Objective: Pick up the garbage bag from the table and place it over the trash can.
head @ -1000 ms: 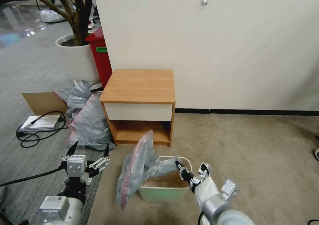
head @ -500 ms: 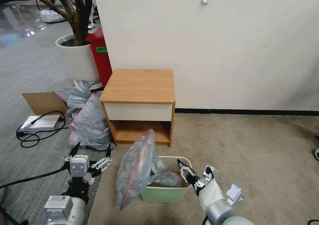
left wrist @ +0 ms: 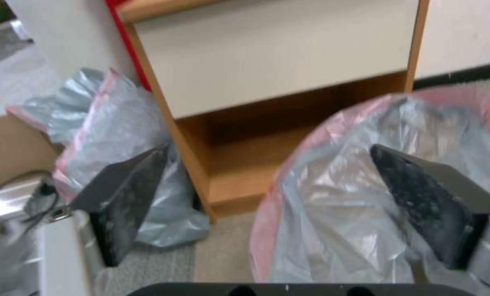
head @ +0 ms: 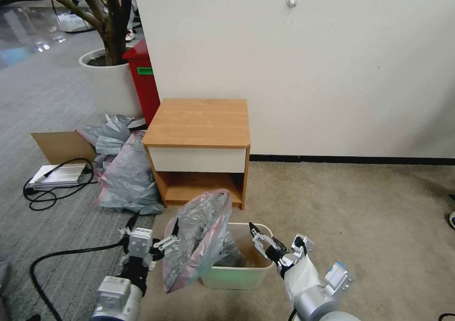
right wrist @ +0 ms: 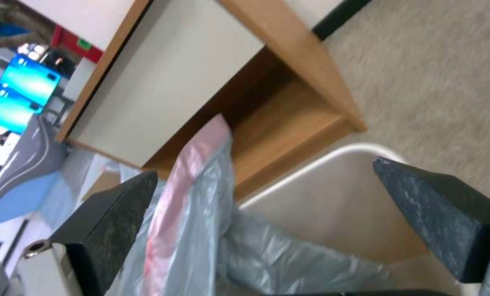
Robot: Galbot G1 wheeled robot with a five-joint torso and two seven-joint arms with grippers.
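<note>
Two pincers worked low over the carpet. The left pincer (head: 152, 233) stood wide open, one finger reaching into the mouth of the garbage bag (head: 196, 238), gripping nothing. The right pincer (head: 261, 243) hung open above the trash can (head: 234, 276), also holding nothing. The bag's lower end lay inside the can while its pink-rimmed mouth billowed up over the left side. Beyond stood the desk (head: 199, 122), its top bare.

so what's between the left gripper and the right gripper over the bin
In the head view, the garbage bag billows between the open left gripper and the open right gripper, its tail trailing into the trash can.
</note>
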